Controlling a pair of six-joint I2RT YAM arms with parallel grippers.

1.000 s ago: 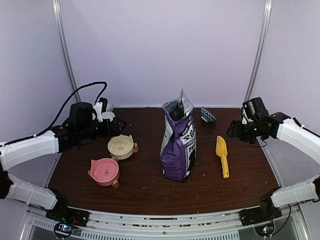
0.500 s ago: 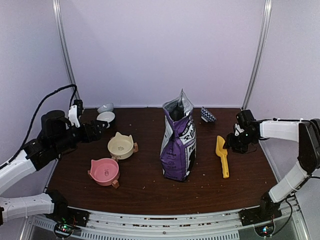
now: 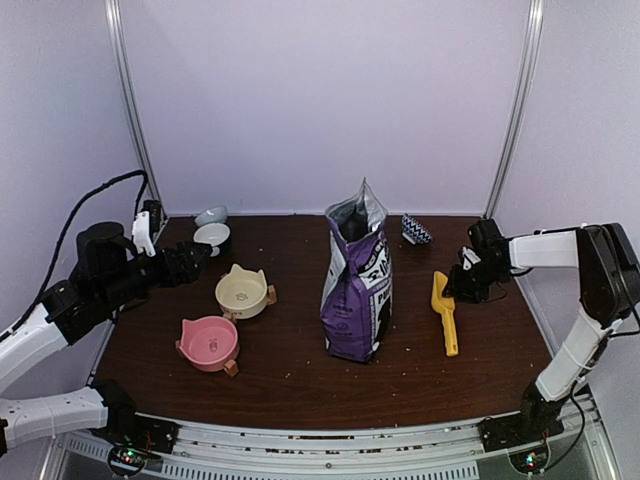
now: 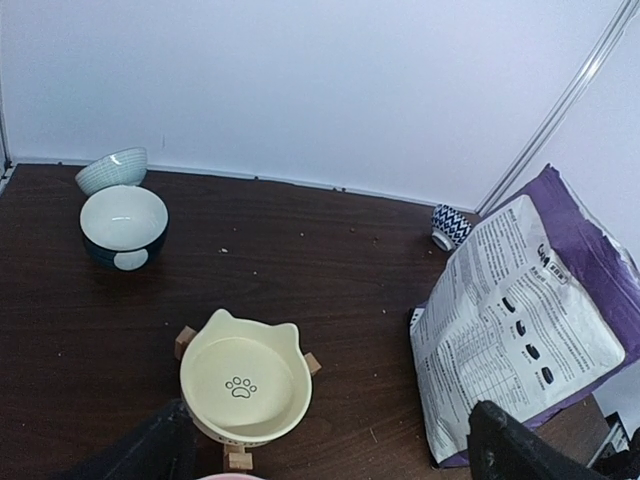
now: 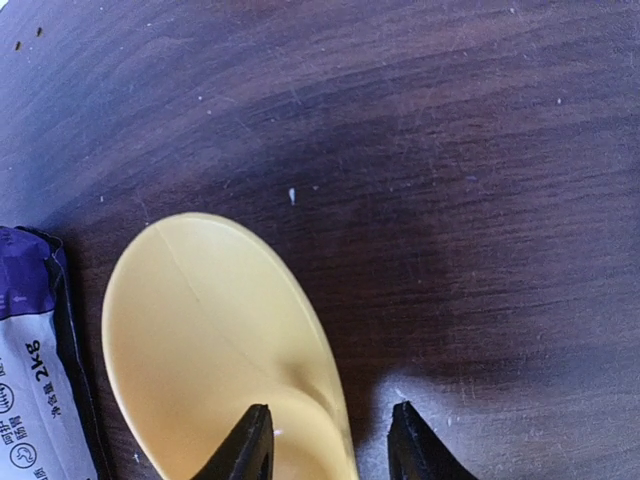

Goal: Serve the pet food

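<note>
Purple bag marked "2kg", right tool parted astride yellow scoop, left tool wide apart

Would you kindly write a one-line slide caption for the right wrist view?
Right hand open astride the yellow scoop on the dark table, beside the purple printed bag.

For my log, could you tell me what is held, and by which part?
Nothing yet: the right gripper straddles the scoop at its bowl's side rim, not clamped; the left gripper is open, empty.
</note>
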